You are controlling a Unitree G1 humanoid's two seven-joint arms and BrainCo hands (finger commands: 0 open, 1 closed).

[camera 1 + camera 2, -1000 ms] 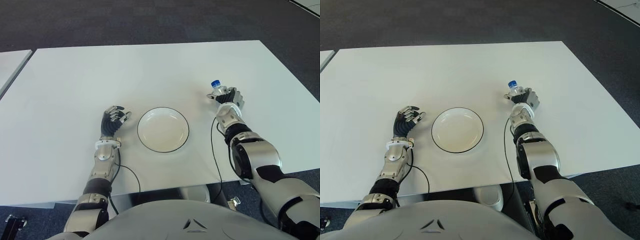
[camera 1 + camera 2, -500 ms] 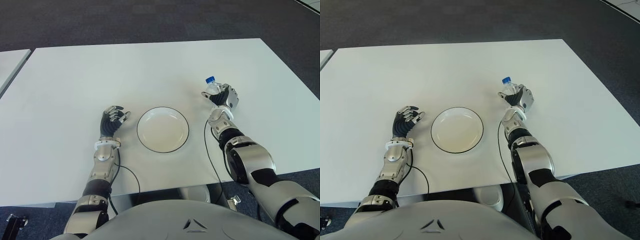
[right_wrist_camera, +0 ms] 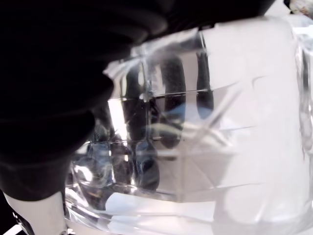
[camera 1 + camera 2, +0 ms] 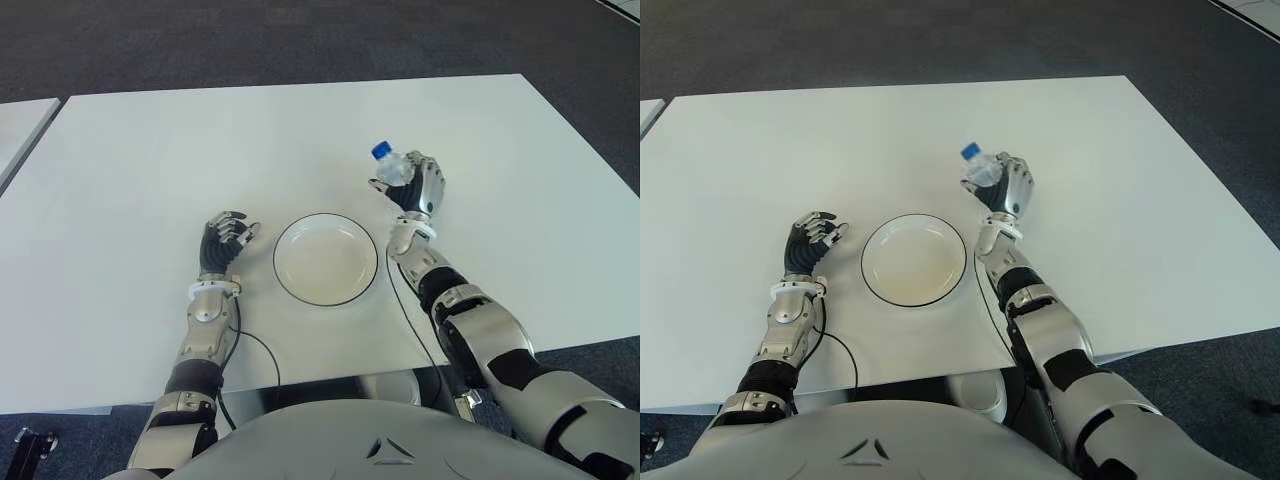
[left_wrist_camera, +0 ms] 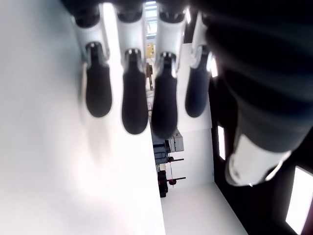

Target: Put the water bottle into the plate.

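A: How is the left robot hand [image 4: 226,240] positioned?
B: It is seen left of the plate [image 4: 326,259], fingers loosely curled, nothing held.
A: And the water bottle [image 4: 392,166]?
B: It is gripped by the right robot hand [image 4: 418,187], beyond the plate's right rim, raised above the desk [image 4: 150,160].

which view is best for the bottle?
Left eye view: the bottle's upper part, blue cap included, shows in the right hand, beyond the plate on its right side. The right eye view shows much the same. The right wrist view shows only clear ribbed plastic up close. The left wrist view misses it.
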